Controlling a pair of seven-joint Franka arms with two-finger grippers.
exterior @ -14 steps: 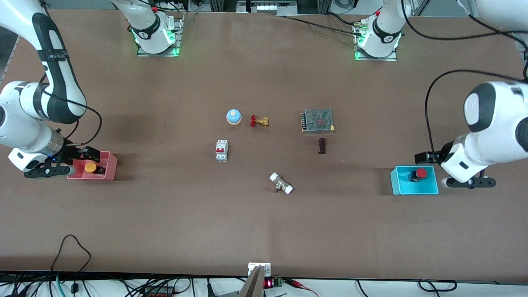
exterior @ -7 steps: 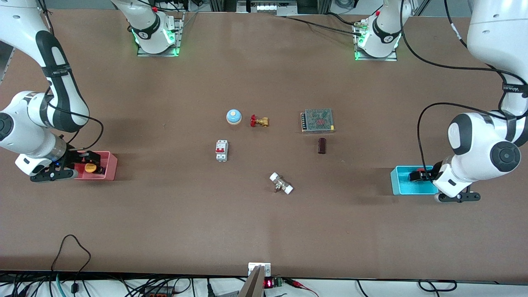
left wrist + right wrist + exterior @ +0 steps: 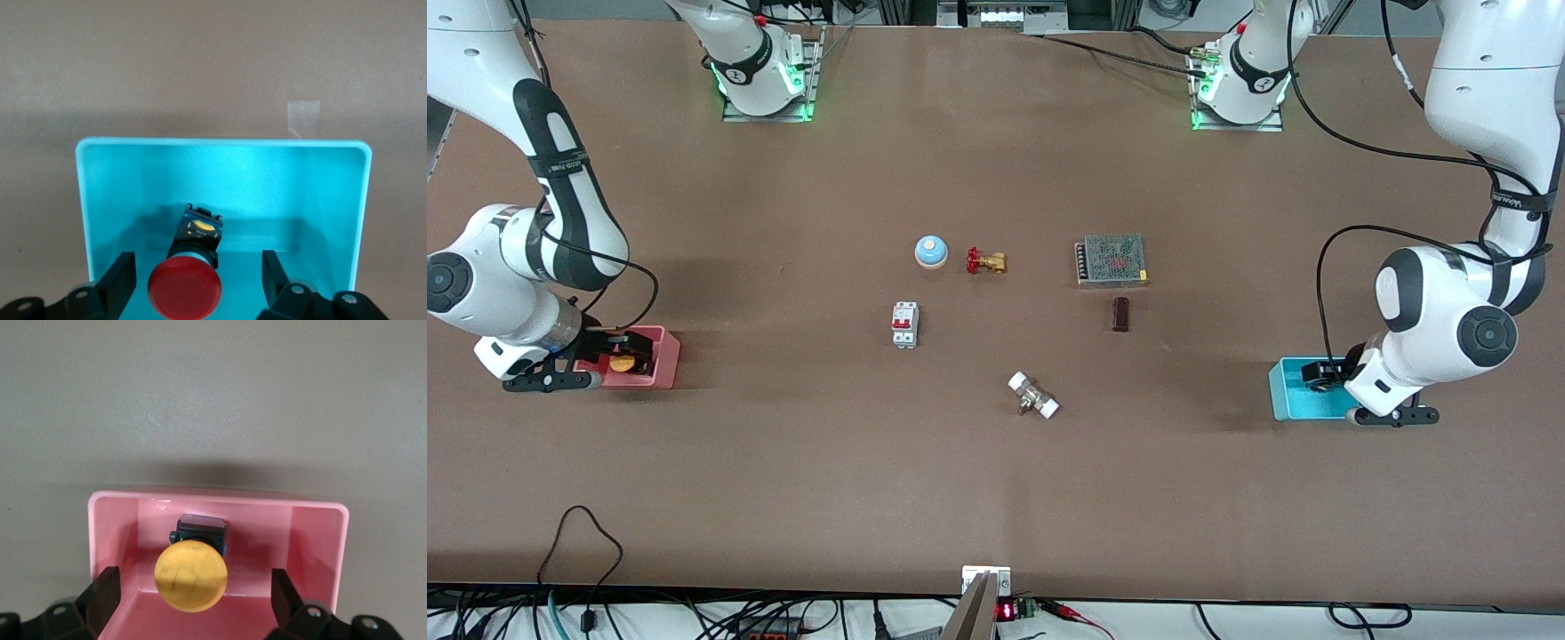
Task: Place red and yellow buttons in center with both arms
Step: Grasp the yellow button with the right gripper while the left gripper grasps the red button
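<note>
The yellow button [image 3: 191, 577] lies in the pink tray [image 3: 220, 497] at the right arm's end of the table, and shows in the front view [image 3: 622, 363]. My right gripper [image 3: 193, 597] is open, still above the tray [image 3: 663, 363], one finger on each side of the cap, not touching it. The red button [image 3: 185, 291] lies in the cyan tray [image 3: 220, 142] at the left arm's end. My left gripper [image 3: 198, 280] is open and straddles its cap with gaps on both sides. In the front view the left gripper [image 3: 1319, 372] hides the red button.
On the brown tabletop between the trays stand a blue-domed bell [image 3: 930, 252], a brass valve with a red handwheel [image 3: 985, 261], a white circuit breaker [image 3: 904, 324], a mesh-topped metal box [image 3: 1112, 260], a dark brown cylinder [image 3: 1121, 314] and a white-ended fitting [image 3: 1033, 396].
Both grippers have moved in over their trays and come down towards the buttons. The left arm now covers the red button in the front view. Neither button has moved.
</note>
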